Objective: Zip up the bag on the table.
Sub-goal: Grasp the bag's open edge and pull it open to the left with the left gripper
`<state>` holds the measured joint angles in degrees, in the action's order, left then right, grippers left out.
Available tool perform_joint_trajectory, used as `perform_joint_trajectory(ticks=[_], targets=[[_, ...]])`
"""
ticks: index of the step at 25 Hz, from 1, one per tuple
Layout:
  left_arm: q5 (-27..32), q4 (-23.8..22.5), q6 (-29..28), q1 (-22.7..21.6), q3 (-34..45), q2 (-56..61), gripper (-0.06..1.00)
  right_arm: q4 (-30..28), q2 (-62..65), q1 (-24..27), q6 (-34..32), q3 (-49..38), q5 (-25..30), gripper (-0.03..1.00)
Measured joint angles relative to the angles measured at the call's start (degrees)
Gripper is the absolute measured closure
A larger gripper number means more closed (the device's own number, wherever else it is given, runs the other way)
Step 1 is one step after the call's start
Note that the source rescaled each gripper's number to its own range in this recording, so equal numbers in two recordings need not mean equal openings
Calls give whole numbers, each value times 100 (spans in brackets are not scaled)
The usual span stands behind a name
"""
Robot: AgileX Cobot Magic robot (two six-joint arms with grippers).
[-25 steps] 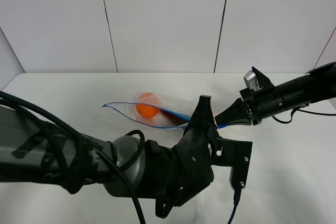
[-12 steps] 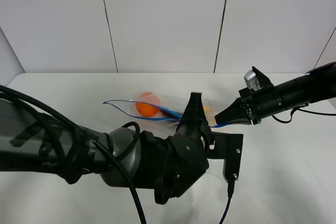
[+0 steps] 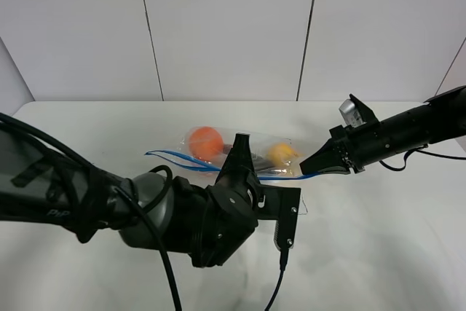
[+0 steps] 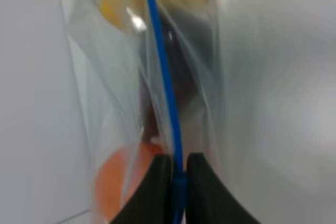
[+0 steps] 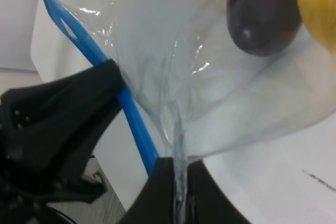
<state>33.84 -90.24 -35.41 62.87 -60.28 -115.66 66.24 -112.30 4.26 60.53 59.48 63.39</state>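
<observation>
Overhead look at a clear bag [image 3: 251,148] lying flat mid-table [image 3: 378,238], packed with toy produce: orange toy [image 3: 207,140], yellow toy [image 3: 281,153], dark purple toy [image 5: 260,14]. Pinched shut on the bag's right-hand corner, the right gripper [image 3: 306,171], anchoring it. Clamped tight on the blue zipper strip [image 3: 182,159], roughly halfway along, the left gripper [image 3: 239,154].

Zipping judged about half done. Between the two grippers, a single sealed blue line. Beyond the left gripper, toward the far left tip, two blue lips seemingly parted and waiting to be pressed together.

Compared with a second ago: left gripper farther left along the strip, well apart from the right gripper rather than just beside it. Open mouth at the left shorter and narrower. Yellow toy now uncovered. Right gripper in the same place.
</observation>
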Motion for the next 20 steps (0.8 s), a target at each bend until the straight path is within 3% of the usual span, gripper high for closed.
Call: perform_joint_trajectory(ticks=[20], targets=[[-146,-10,-17,-1225,951,743,94,-6,0,0,-15,0,-30,97]])
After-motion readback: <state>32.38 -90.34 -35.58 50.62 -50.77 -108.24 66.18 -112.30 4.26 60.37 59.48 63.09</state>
